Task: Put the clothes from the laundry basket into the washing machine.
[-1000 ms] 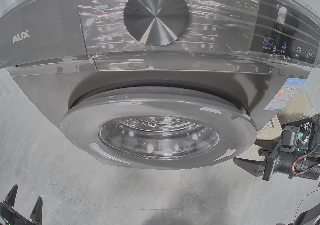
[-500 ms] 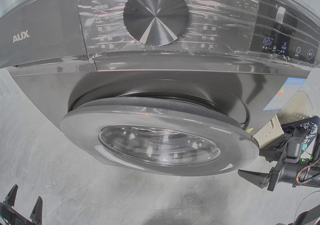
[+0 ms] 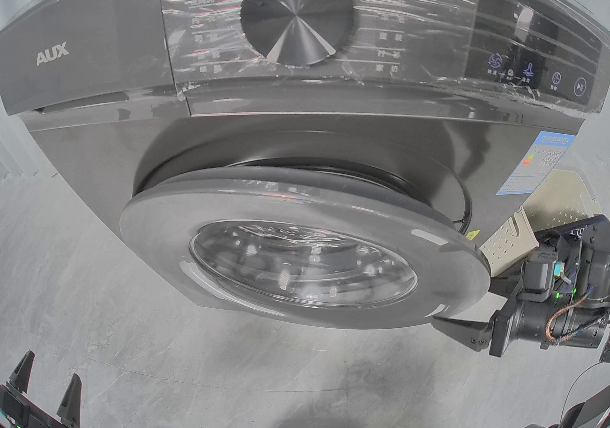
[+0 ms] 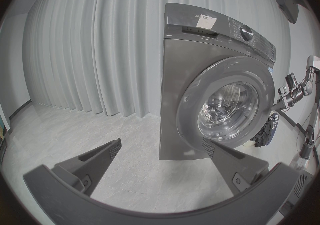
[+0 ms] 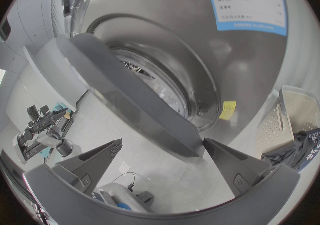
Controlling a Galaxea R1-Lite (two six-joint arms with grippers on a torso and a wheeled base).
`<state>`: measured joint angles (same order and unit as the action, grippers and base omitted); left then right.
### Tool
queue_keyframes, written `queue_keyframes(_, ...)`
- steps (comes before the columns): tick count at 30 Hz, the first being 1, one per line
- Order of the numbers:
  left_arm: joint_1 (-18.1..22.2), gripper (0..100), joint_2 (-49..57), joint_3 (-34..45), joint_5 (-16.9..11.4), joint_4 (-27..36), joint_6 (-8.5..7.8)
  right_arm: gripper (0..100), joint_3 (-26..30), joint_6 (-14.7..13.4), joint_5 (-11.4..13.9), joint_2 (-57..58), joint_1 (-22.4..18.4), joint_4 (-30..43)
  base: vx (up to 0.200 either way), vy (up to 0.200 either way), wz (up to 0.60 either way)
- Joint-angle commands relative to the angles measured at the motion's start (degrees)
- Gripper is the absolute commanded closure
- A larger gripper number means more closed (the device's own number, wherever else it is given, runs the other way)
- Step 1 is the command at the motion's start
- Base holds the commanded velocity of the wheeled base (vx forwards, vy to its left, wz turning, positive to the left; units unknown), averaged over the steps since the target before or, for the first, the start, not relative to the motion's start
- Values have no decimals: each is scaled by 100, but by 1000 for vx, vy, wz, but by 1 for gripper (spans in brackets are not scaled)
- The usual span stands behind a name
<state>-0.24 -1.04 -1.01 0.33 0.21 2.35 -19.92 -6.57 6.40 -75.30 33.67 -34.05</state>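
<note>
The round door [image 3: 305, 245] of the washing machine [image 3: 95, 150] has swung out. A second ago it sat flat and shut. Now its right side stands away from the front, and a dark gap shows behind it. The whole head picture has also slid a little, so the camera moved too.

The clothes [image 5: 293, 152] are a dark heap hanging over the edge of the laundry basket [image 5: 276, 125]. The basket is on the floor just beside the machine, on the robot's right. Nothing has gone into the drum yet.

So the step in hand looks like opening the door. It is only partly open. The next move probably calls for swinging it much wider, so the way to the drum is free. After that, an arm can go to the basket.

The right gripper [image 5: 161, 143] is low at the door's right edge. Its jaws are wide apart, with the door's rim between them, and they grip nothing. The left gripper [image 3: 51, 367] hangs low, well apart from the machine on the robot's left. Its jaws are wide too and hold nothing.
</note>
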Motion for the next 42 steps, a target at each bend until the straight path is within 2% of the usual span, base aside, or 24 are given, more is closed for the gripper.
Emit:
queue_keyframes(1, -2, 0, 60, 84, 2, -3, 2, 0, 234, 7, 19, 191, 166, 12, 0, 0, 0)
queue_keyframes(6, -2, 0, 60, 84, 2, -3, 2, 0, 260, -11, -16, 393, 122, 56, 0, 0, 0)
queue_keyframes(10, -2, 0, 60, 84, 2, -3, 2, 0, -126, -28, -42, -99, 96, 12, 0, 0, 0)
queue_keyframes(15, -2, 0, 60, 84, 2, -3, 2, 0, -214, -20, -34, -310, 175, 12, -200, 0, 0)
queue_keyframes(21, -2, 0, 60, 84, 2, -3, 2, 0, 287, -37, 10, 77, 518, 21, -33, 0, 0)
queue_keyframes(25, -2, 0, 60, 84, 2, -3, 2, 0, 234, -55, -42, 59, 412, 12, 0, 0, 0)
queue_keyframes(29, -2, 0, 60, 84, 2, -3, -7, 0, -100, -37, -25, -257, 228, 3, -50, 0, 0)
queue_keyframes(33, -2, 0, 60, 84, 2, -3, 2, 0, -240, -46, -25, -503, 351, 3, -200, 0, 0)
queue_keyframes(35, -2, 0, 60, 84, 2, -3, 2, 0, -240, -72, -34, -573, 535, -5, -100, 0, 0)
queue_keyframes(42, -2, 0, 60, 84, 2, 6, 2, 0, 120, -81, -16, -336, 729, 3, 0, 0, 0)
